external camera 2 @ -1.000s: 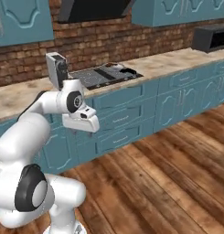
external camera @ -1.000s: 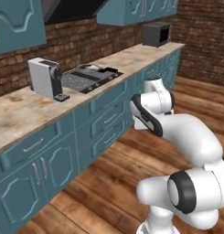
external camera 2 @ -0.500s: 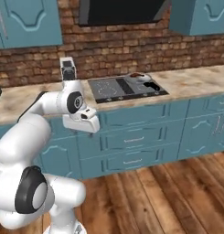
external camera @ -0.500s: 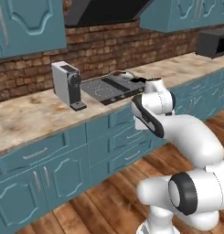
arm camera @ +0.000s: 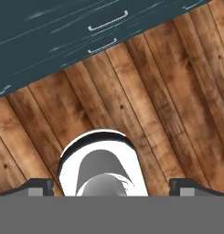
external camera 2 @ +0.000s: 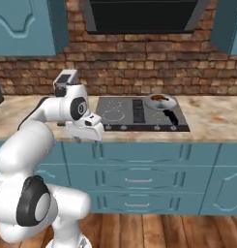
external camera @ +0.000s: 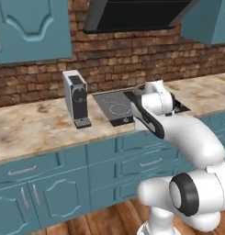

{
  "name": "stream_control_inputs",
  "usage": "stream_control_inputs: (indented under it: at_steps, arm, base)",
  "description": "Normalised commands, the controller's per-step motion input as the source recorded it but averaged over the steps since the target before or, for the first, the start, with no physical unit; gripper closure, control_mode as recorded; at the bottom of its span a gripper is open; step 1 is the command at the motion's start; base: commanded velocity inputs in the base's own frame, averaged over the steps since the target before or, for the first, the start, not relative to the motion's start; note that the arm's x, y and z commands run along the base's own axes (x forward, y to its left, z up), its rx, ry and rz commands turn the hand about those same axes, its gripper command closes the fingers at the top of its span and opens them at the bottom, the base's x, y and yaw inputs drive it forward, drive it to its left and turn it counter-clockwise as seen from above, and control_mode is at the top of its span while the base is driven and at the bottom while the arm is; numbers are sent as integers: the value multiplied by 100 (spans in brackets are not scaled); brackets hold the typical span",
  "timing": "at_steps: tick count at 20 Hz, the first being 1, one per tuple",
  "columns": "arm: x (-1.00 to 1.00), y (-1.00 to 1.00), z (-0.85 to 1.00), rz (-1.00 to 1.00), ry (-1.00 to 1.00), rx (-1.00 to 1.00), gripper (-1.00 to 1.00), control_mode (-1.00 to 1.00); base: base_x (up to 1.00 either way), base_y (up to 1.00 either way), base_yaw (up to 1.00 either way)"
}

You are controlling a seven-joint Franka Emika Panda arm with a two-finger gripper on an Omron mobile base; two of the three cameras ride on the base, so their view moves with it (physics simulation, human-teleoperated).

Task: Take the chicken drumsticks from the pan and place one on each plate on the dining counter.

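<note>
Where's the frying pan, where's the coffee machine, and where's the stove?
pan (external camera 2: 160, 101), right base view, on its grey rim at the stove's right side.
coffee machine (external camera: 77, 98), left base view, on its dark front panel.
stove (external camera 2: 117, 114), right base view, on the bare black glass.

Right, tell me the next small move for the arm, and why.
Probably lift the gripper and swing it out over the stovetop toward the pan. The gripper is open and empty, pointing down at the wood floor in front of the drawers, while the pan, with brown pieces in it, sits at the stovetop's back right.
</note>
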Motion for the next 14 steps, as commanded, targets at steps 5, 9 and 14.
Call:
stream_control_inputs:
  at_steps: [5, 9, 14]
  arm:
    - [0, 0, 0, 0, 0, 0, -100, 100]
    - [0, 0, 0, 0, 0, 0, -100, 100]
    - [0, 0, 0, 0, 0, 0, -100, 100]
  base:
    - [85, -79, 40]
    - [63, -71, 34]
    - [52, -41, 21]
